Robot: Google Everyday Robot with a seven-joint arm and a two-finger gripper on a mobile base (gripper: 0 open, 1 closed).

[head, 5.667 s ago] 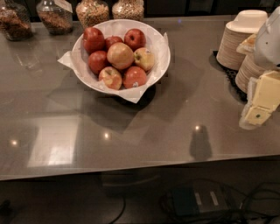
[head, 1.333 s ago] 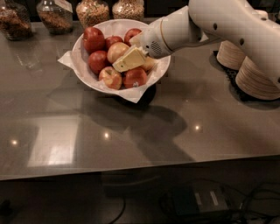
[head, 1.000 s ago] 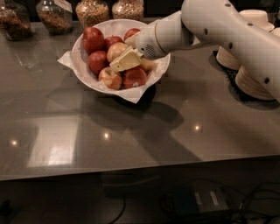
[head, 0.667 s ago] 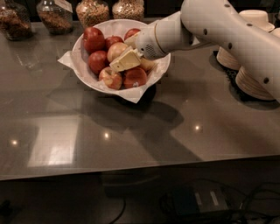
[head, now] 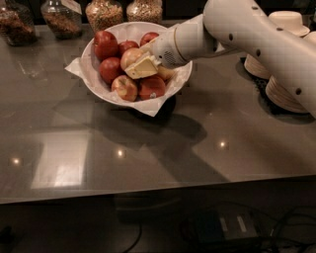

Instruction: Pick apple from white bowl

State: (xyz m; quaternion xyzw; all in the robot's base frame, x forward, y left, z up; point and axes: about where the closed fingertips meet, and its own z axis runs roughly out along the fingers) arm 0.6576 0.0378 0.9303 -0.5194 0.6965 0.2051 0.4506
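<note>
The white bowl (head: 95,85), lined with crumpled white paper, stands at the back left of the grey table. It holds several apples. The large pale yellow apple with a pink blush (head: 129,55) lies in the middle of the bowl. My gripper (head: 141,66) reaches in from the right on the white arm and rests on the right front side of that apple, covering part of it. Deep red apples (head: 104,43) lie around it. A small yellow-green apple (head: 166,73) is mostly hidden under the wrist.
Several glass jars of dry food (head: 103,13) stand behind the bowl. Stacks of beige disposable bowls (head: 288,22) stand at the back right, behind my arm. The table's front edge runs low across the view, with cables on the floor below.
My arm has swung from the right side of the table to over the bowl. In the last second the gripper has stayed on the pale apple, hardly moving.
</note>
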